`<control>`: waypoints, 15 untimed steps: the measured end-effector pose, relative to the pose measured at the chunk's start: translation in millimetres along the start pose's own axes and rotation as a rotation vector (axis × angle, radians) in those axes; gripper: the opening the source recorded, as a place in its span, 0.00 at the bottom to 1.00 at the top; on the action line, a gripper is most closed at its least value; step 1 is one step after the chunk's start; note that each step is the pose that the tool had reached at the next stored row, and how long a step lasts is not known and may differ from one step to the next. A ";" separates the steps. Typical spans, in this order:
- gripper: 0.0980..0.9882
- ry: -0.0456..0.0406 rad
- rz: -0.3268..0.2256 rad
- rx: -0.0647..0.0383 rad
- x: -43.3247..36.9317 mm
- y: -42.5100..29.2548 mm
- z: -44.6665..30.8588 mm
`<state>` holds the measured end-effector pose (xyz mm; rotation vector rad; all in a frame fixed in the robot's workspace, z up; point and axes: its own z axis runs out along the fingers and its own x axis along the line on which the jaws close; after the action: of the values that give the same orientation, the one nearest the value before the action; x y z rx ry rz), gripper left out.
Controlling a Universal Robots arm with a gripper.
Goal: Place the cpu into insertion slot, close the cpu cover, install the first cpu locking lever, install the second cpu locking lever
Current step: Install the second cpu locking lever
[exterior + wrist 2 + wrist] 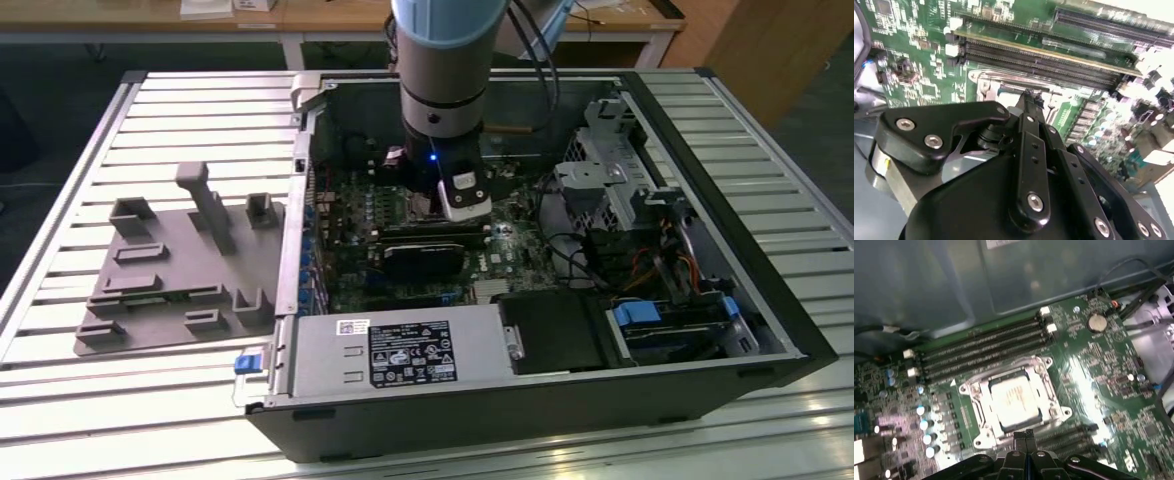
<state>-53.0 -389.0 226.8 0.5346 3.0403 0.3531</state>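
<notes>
Inside an open computer case [534,400] on a slatted table [134,400], the arm's gripper [1024,436] hangs low over the green board [1104,370], its fingertips clenched together on nothing at the socket's edge. The cpu [1013,399] lies seated in the slot [974,410], the silvery cover [1041,377] framing it, with black memory slots [984,347] just beside.

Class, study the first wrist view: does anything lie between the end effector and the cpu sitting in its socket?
Nothing visible does. The end effector hangs at the socket's edge, its fingertips together, and the cpu lies in the insertion slot with its silver top uncovered. The memory slots lie beyond it.
</notes>
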 end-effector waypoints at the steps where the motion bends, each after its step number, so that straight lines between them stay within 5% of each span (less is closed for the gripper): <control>1: 0.01 -0.0007 0.000 0.002 0.8 3.2 0.9; 5: 0.01 -0.0087 -0.002 0.029 3.4 14.0 4.5; 9: 0.01 -0.0228 -0.005 0.077 4.6 21.9 7.4; 15: 0.01 -0.0248 -0.005 0.086 7.3 34.1 11.4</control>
<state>-47.7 -352.8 223.5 0.5310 3.0437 0.2145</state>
